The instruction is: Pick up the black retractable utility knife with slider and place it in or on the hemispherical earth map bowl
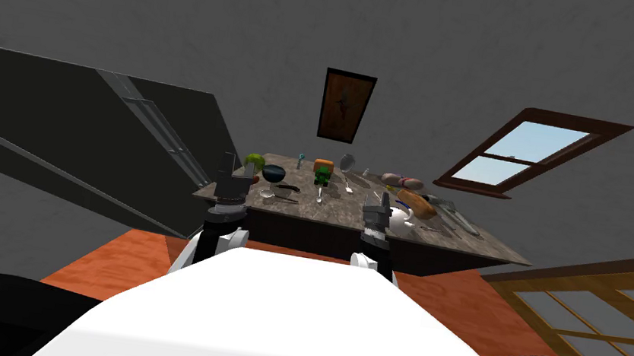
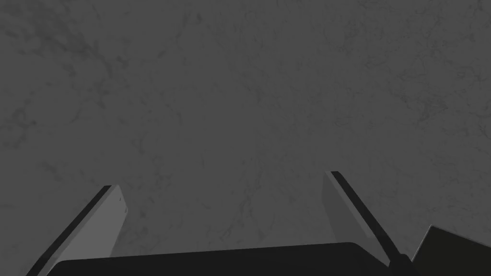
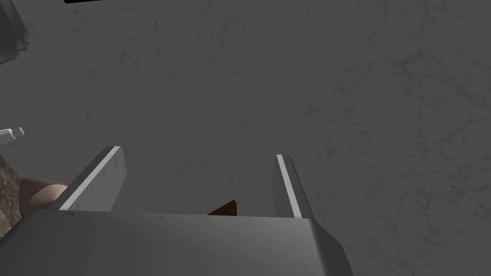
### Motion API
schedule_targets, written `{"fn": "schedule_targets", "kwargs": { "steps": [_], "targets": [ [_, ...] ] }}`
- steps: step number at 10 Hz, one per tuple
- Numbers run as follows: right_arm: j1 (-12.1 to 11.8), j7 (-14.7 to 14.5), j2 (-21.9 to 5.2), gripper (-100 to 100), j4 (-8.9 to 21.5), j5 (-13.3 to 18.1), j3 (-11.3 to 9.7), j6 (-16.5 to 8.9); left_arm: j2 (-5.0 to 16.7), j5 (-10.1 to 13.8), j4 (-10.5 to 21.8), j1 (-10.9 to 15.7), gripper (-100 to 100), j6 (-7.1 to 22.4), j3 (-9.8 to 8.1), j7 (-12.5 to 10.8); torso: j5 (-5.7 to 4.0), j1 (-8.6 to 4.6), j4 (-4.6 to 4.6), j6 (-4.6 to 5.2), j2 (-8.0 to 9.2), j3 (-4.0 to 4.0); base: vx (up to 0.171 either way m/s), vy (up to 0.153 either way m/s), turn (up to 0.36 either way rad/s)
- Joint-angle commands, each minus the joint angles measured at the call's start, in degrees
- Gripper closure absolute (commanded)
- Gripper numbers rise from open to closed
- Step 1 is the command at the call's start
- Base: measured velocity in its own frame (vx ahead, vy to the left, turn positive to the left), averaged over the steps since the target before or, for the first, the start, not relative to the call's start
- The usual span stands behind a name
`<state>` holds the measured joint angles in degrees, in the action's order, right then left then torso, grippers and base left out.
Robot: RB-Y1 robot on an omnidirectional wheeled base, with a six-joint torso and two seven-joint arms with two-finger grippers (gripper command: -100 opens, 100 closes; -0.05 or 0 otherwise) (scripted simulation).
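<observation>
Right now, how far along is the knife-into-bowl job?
Done: nothing yet. A slim black shape, probably the knife, lies on the table beside the dark bowl. In hand: nothing; the left gripper and right gripper are open and empty at the table's near edge. Still to do: reach, grasp, lift, place in the bowl.

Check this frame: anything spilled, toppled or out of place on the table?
Nothing stands out. The table is crowded, with the dark bowl near its left end; no spill shows. The left gripper and right gripper are open, empty.
</observation>
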<state>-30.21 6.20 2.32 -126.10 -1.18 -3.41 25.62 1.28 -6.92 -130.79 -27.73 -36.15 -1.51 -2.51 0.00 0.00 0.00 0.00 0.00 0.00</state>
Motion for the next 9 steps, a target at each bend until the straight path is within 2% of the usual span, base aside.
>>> {"fn": "schedule_targets", "kwargs": {
  "steps": [1,5,6,7,8,9],
  "targets": [
    [0.0,0.0,0.0,0,0.0,0.0,0.0,0.0,2.4,0.1,2.0,1.8,-100,2.2,-0.49,0.1,0.0,0.0,0.0,0.0,0.0,0.0,-0.042,-0.001,-0.031],
    [0.0,0.0,0.0,0,0.0,0.0,0.0,0.0,6.4,0.3,8.1,8.1,-100,9.0,-2.32,0.6,0.0,-0.01,0.09,0.02,0.42,0.24,-0.106,-0.005,-0.051],
    [0.0,0.0,0.0,0,0.0,0.0,0.0,0.0,6.4,0.3,8.6,8.2,-100,10.0,-2.32,0.6,0.0,0.02,0.1,0.01,0.46,0.26,-0.084,0.004,-0.02],
    [0.0,0.0,0.0,0,0.0,0.0,0.0,0.0,7.3,0.4,10.6,10.2,-100,11.8,-2.98,0.8,0.01,0.03,0.08,0.0,0.36,0.21,-0.086,-0.008,-0.05],
    [0.0,0.0,0.0,0,0.0,0.0,0.0,0.0,7.3,0.4,10.8,10.4,-100,12.7,-2.98,0.8,0.0,-0.01,0.07,0.01,0.32,0.19,-0.064,-0.01,-0.027],
    [0.0,0.0,0.0,0,0.0,0.0,0.0,0.0,8.3,0.5,13.0,12.7,-100,14.9,-3.72,0.9,0.0,-0.01,0.06,-0.01,0.26,0.15,-0.074,-0.009,-0.052]
  ]
}}
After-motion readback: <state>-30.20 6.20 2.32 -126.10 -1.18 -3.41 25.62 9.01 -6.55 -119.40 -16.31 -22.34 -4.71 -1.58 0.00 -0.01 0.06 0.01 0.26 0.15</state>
